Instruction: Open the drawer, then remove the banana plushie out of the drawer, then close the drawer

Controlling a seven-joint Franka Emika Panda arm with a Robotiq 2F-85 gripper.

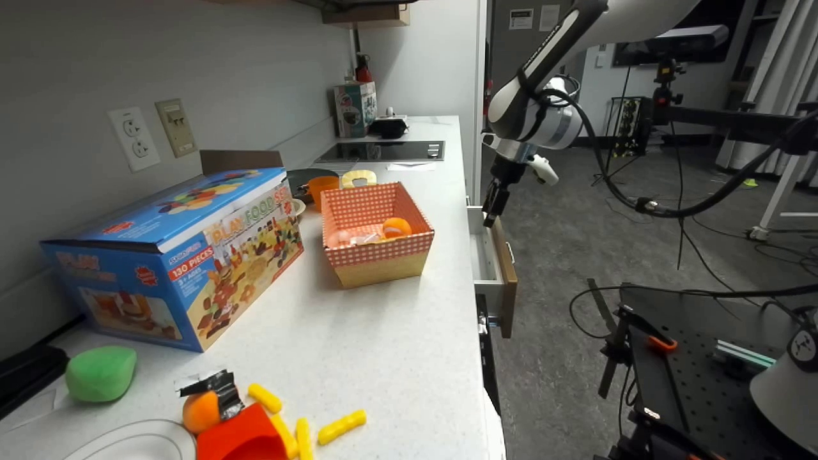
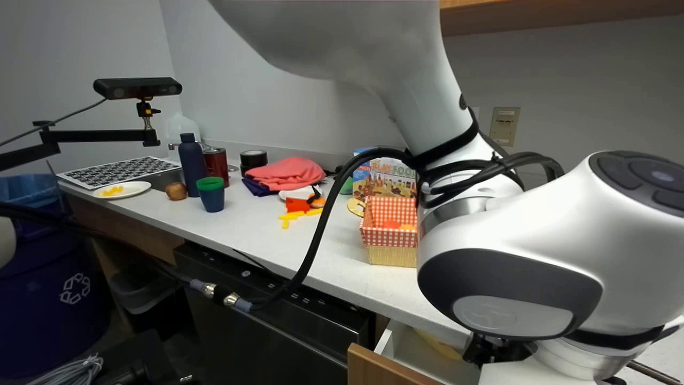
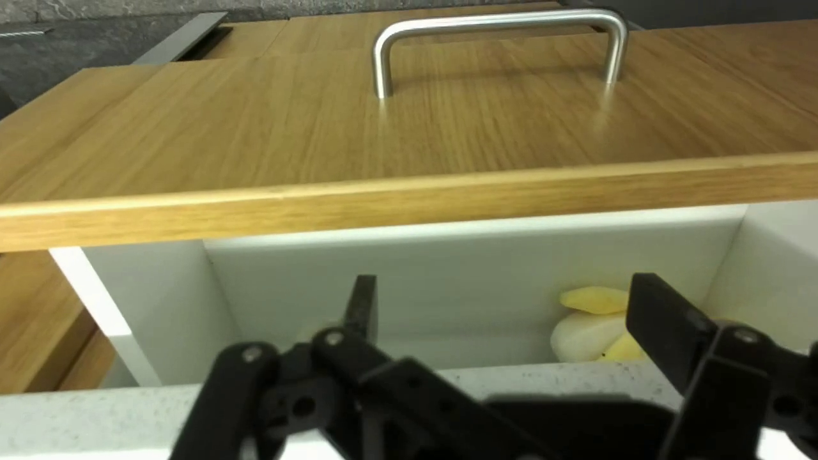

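Note:
The drawer (image 1: 508, 281) under the counter stands open. Its wooden front (image 3: 447, 128) shows in the wrist view. The yellow and white banana plushie (image 3: 578, 332) lies inside, toward the right end of the drawer in the wrist view. It is partly hidden by the counter edge and my right finger. A yellow piece of it (image 2: 441, 345) shows inside the drawer in an exterior view. My gripper (image 3: 505, 278) is open and empty, pointing down above the drawer. The gripper (image 1: 491, 207) also shows over the drawer in an exterior view. In an exterior view the gripper is mostly out of the picture.
A metal handle (image 3: 498, 25) is on the drawer front. The counter edge (image 3: 543, 380) overhangs the back of the drawer. On the counter are a checked basket (image 1: 377, 262), a play food box (image 1: 236, 255) and loose toys. A black cable (image 2: 320, 230) hangs from the arm.

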